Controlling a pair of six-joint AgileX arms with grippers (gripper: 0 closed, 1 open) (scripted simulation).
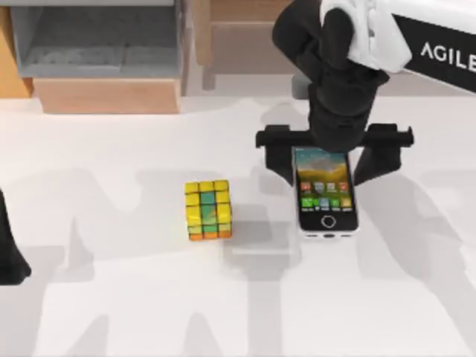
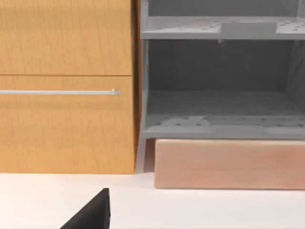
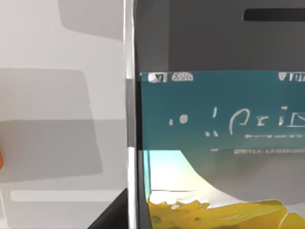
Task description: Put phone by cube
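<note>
**Ana:** White counter [image 1: 111, 297] runs the whole width, with a wooden cabinet [image 2: 66, 86] and a grey open shelf unit [image 2: 219, 81] along the back. Those shelves look bare, and a low wooden box [image 2: 228, 164] sits under them; I can't see into it.

**Ben:** And the arms?

**Ana:** AgileX right arm reaches in from the top view's right. Its right claw [image 1: 335, 160] hangs over the phone's far end, fingers closed on it, one against each long side. The left claw [image 1: 11, 253] is parked at the counter's left edge; I can't tell how its fingers stand.

**Ben:** Where do the phone and cube lie?

**Ana:** The phone [image 1: 325, 192] lies flat, screen up, right of centre, home button towards the near edge. The cube [image 1: 208, 210] stands to its left, apart from it with bare counter between.

**Ben:** How will the phone handle?

**Ana:** My guess: stiff, light, thin, with smooth edges that may slip. I'd keep pinching across the two long white edges, so it doesn't tip. The fingers must stay low, as it barely rises off the counter. The glass face is best kept off hard knocks. It would then go leftwards, close beside the cube.
</note>
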